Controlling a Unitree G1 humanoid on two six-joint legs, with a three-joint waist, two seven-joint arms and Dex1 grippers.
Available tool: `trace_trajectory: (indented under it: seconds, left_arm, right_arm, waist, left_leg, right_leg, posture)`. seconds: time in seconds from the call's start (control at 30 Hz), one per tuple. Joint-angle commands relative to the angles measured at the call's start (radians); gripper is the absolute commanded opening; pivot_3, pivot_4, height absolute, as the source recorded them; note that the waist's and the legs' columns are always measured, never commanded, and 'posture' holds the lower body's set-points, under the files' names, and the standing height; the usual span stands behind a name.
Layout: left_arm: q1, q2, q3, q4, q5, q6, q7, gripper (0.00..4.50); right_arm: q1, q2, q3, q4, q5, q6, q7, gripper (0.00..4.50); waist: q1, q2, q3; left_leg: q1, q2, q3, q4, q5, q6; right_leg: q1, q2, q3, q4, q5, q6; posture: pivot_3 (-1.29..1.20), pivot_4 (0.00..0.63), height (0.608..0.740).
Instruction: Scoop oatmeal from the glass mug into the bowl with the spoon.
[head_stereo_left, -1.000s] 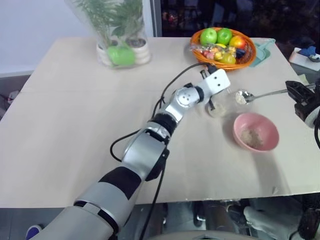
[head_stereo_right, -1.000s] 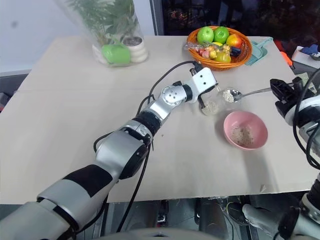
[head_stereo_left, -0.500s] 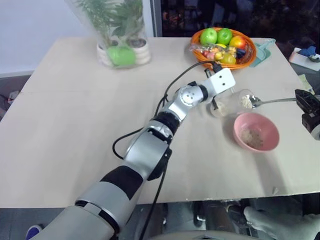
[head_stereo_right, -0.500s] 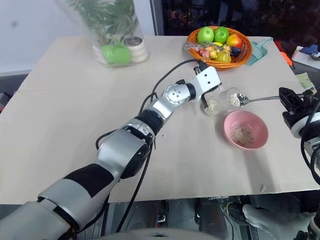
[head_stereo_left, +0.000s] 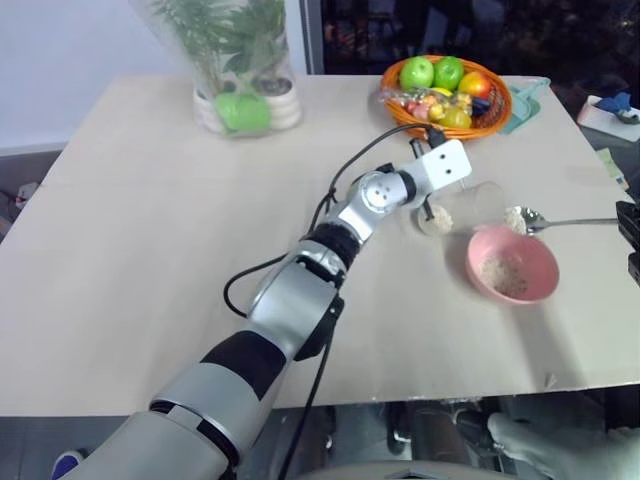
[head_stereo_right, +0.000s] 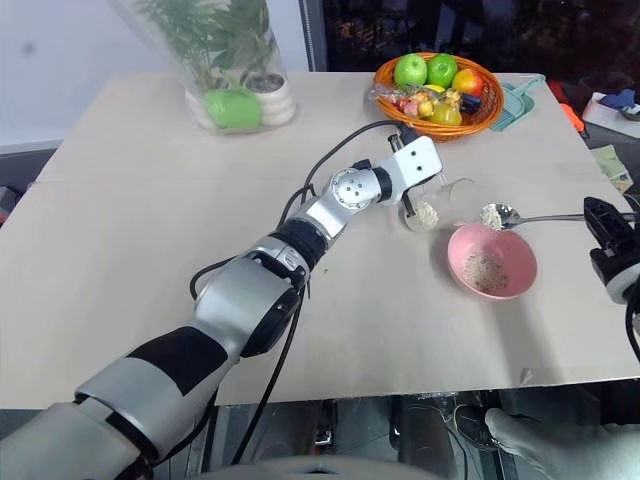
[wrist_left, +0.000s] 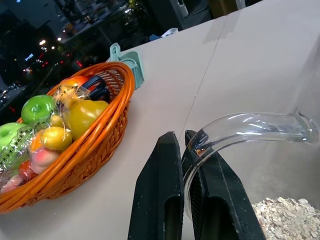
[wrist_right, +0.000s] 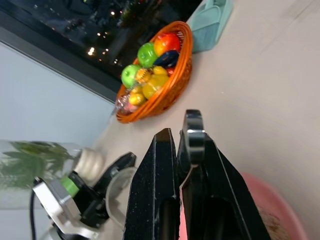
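Note:
The glass mug (head_stereo_left: 472, 203) is held tilted above the table with oatmeal (wrist_left: 287, 218) in its bottom. My left gripper (wrist_left: 180, 141) is shut on the mug's handle. Just to the right, the pink bowl (head_stereo_left: 540, 285) holds a little oatmeal (head_stereo_left: 498, 274). The silver spoon (head_stereo_left: 519, 218) hovers level over the bowl's far rim with a small heap of oatmeal in it. Its long handle (head_stereo_right: 545, 216) runs right to my right gripper (head_stereo_right: 600, 222), which is shut on the handle's end (wrist_right: 192, 131).
An orange wicker basket (head_stereo_left: 494, 112) of fruit stands behind the mug, with a teal object (head_stereo_left: 527, 103) beside it. A clear vase with green plants (head_stereo_left: 240, 70) stands at the back left. The table's right edge (head_stereo_left: 610, 160) lies close to my right gripper.
The loaded spoon has moved right, from the mug's mouth to above the bowl's far rim, as my right gripper drew away to the right. My left gripper kept holding the mug.

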Motion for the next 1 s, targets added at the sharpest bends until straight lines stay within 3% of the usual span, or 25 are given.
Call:
trace_trajectory:
  seconds: [0.03, 0.17, 0.37, 0.43, 0.53, 0.6, 0.7, 0.77, 1.0]
  left_arm:
    - [-0.037, 0.003, -0.004, -0.009, 0.010, -0.004, 0.014, 0.08]
    - [-0.036, 0.012, 0.000, -0.010, 0.009, -0.001, 0.011, 0.08]
    - [-0.035, 0.036, 0.007, -0.017, 0.002, 0.008, 0.002, 0.08]
    - [-0.034, 0.043, 0.008, -0.020, 0.000, 0.007, 0.001, 0.08]
    - [-0.029, 0.057, 0.012, -0.027, -0.008, 0.006, 0.003, 0.08]
    - [-0.024, 0.069, 0.018, -0.030, -0.015, 0.008, 0.005, 0.08]
    - [-0.011, 0.084, 0.040, -0.038, -0.041, 0.017, 0.000, 0.08]
    - [0.001, 0.095, 0.052, -0.048, -0.053, 0.015, -0.004, 0.08]
    - [0.039, 0.110, 0.095, -0.103, -0.104, 0.022, -0.032, 0.08]
  right_arm:
    - [0.031, -0.090, -0.048, -0.014, 0.013, 0.012, 0.046, 0.00]
    - [0.044, -0.224, 0.012, -0.050, -0.145, 0.070, 0.117, 0.00]
    - [0.082, -0.531, 0.109, -0.196, -0.654, 0.167, 0.352, 0.00]
    - [0.092, -0.572, 0.132, -0.220, -0.798, 0.149, 0.432, 0.00]
    - [0.074, -0.543, 0.151, -0.250, -0.911, 0.097, 0.536, 0.00]
    - [0.049, -0.469, 0.142, -0.258, -0.899, 0.045, 0.598, 0.00]
    - [-0.036, -0.331, 0.093, -0.204, -0.684, 0.015, 0.550, 0.00]
    - [-0.078, -0.298, 0.087, -0.177, -0.628, 0.018, 0.529, 0.00]
    - [-0.294, -0.230, 0.293, -0.107, -0.575, 0.031, 0.453, 0.00]
  waist:
    - [0.000, 0.000, 0.000]
    - [-0.001, 0.000, 0.000]
    - [0.000, 0.001, -0.001]
    - [0.000, -0.001, 0.000]
    - [0.001, -0.002, 0.000]
    - [0.002, -0.004, 0.000]
    - [-0.001, -0.004, 0.001]
    - [-0.001, -0.003, 0.000]
    - [-0.002, -0.003, 0.001]
  left_leg:
    - [0.000, 0.000, 0.000, 0.000, 0.000, 0.000]
    - [0.001, 0.000, 0.000, 0.000, 0.000, 0.000]
    - [0.001, 0.000, 0.000, 0.001, 0.000, 0.001]
    - [0.000, 0.000, 0.001, 0.001, 0.000, 0.001]
    - [-0.001, 0.000, 0.000, 0.002, 0.000, 0.000]
    - [-0.001, 0.000, 0.000, 0.002, 0.000, 0.000]
    - [-0.001, 0.000, 0.000, 0.002, 0.001, -0.002]
    - [-0.001, 0.000, 0.000, 0.003, 0.001, -0.002]
    - [0.001, 0.000, 0.002, 0.003, 0.002, -0.003]
  right_leg:
    - [0.000, 0.000, 0.000, 0.000, 0.000, 0.000]
    - [0.000, 0.000, 0.001, 0.000, 0.000, 0.000]
    - [0.000, 0.001, 0.001, 0.000, 0.000, 0.000]
    - [0.000, 0.000, 0.001, 0.000, 0.000, 0.000]
    - [0.000, 0.000, 0.001, -0.001, 0.000, 0.001]
    - [0.000, 0.000, 0.000, -0.001, 0.000, 0.001]
    - [0.000, 0.000, 0.000, -0.002, 0.000, 0.001]
    - [0.000, 0.000, 0.001, -0.001, 0.000, 0.001]
    - [0.000, 0.000, 0.002, 0.001, 0.001, 0.001]
  posture:
    - [0.00, 0.150, 0.740]
    - [0.00, 0.150, 0.740]
    - [0.00, 0.150, 0.740]
    - [0.00, 0.150, 0.740]
    - [0.00, 0.150, 0.740]
    - [0.00, 0.150, 0.740]
    - [0.00, 0.150, 0.740]
    - [0.00, 0.150, 0.740]
    - [0.00, 0.150, 0.740]
